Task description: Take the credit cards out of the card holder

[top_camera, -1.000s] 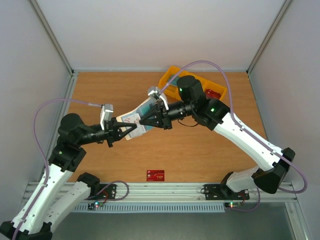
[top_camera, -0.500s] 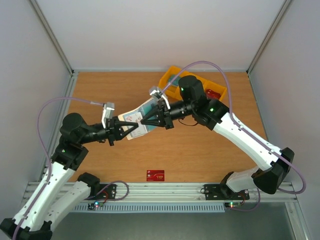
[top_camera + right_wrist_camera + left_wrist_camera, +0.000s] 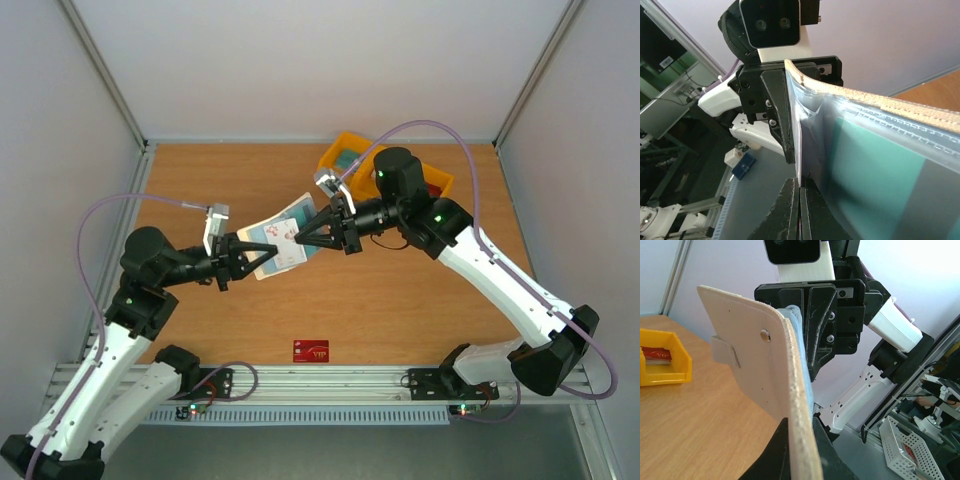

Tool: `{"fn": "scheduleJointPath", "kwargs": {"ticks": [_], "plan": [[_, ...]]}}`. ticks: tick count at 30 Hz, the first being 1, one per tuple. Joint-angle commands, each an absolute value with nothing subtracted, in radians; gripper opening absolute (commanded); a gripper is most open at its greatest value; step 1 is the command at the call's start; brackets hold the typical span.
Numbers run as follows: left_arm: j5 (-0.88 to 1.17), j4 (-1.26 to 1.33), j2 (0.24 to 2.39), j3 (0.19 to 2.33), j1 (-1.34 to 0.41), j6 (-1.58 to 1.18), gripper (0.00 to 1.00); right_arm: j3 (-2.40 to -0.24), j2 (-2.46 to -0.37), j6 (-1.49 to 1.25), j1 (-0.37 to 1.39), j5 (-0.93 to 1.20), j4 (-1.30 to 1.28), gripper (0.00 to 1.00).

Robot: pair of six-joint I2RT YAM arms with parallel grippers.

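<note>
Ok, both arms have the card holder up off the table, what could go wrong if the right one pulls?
1. The right end effector pinches the edge of a white card in the card holder; pulling may tear the pocket or yank the holder free.
2. The left end effector grips only one edge, above the table, so the holder could slip and drop.

A wooden table (image 3: 200,180) bears a red card (image 3: 311,351) and a yellow bin (image 3: 332,158).
</note>
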State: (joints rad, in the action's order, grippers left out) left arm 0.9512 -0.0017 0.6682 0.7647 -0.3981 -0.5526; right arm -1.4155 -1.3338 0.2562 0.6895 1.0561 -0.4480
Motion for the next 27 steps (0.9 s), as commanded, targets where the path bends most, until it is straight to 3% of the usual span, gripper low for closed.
{"fn": "scheduleJointPath", "kwargs": {"ticks": [1,3,7,13,19,25,27], "plan": [[0.995,0.064,0.649,0.764,-0.393,-0.563,0.00,-1.447,-1.311,0.290,0.636,1.061,-0.507,0.01],[0.996,0.070,0.649,0.761,-0.394,-0.566,0.00,-1.454,-1.319,0.291,0.635,1.080,-0.515,0.02],[0.994,0.078,0.653,0.760,-0.393,-0.566,0.00,-1.453,-1.338,0.268,0.635,1.140,-0.496,0.15],[0.995,0.076,0.657,0.766,-0.393,-0.565,0.00,-1.427,-1.333,0.220,0.640,1.161,-0.422,0.16],[0.988,0.077,0.660,0.767,-0.393,-0.564,0.00,-1.420,-1.341,0.238,0.672,1.170,-0.436,0.33],[0.987,0.077,0.657,0.768,-0.394,-0.563,0.00,-1.428,-1.349,0.273,0.690,1.125,-0.480,0.22],[0.985,0.078,0.658,0.768,-0.393,-0.563,0.00,-1.426,-1.351,0.273,0.690,1.130,-0.476,0.14]]}}
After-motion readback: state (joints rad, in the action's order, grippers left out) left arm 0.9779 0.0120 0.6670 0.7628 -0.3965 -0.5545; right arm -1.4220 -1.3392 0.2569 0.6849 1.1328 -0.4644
